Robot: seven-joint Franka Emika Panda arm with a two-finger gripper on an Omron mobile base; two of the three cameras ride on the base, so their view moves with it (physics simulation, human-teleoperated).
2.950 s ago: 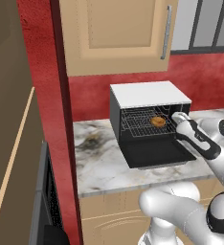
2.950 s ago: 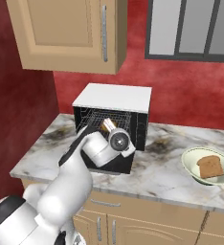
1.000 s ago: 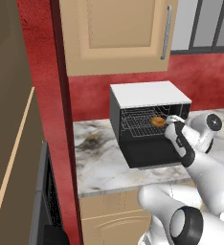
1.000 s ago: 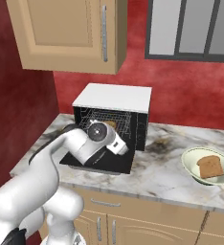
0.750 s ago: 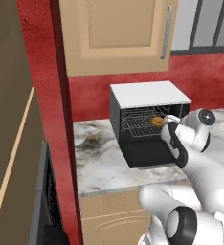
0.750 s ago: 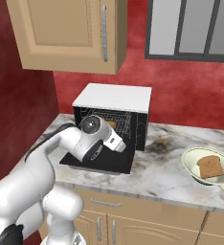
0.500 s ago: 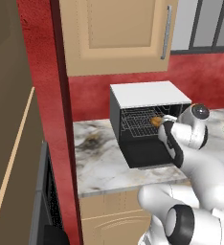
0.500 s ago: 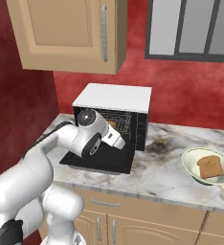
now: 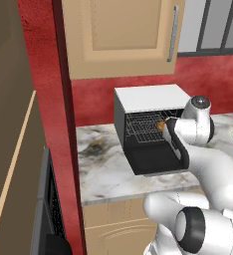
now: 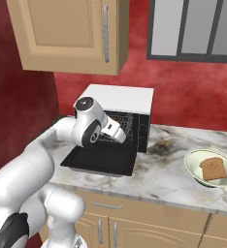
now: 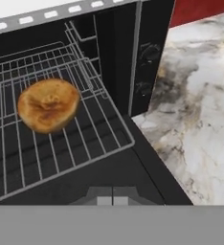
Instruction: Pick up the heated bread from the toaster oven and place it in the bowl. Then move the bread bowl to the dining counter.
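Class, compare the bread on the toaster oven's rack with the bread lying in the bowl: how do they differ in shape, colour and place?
The bread on the rack is round and bun-like; the bread in the bowl is a flat, squarish slice. The rack bread is golden-orange, the bowl slice a duller brown. One sits on the wire rack inside the open toaster oven, the other in the pale bowl on the marble counter. Both look toasted and lie untouched by the gripper.

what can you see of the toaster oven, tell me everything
The toaster oven is a boxy black unit with a flat white top, standing on the marble counter against the red wall. Its black door is dropped open and lies flat toward the robot. Inside, a wire rack carries a round, golden-brown bread, resting right of the rack's middle in the hand view. The arm reaches toward the opening; the end effector isn't touching the bread.
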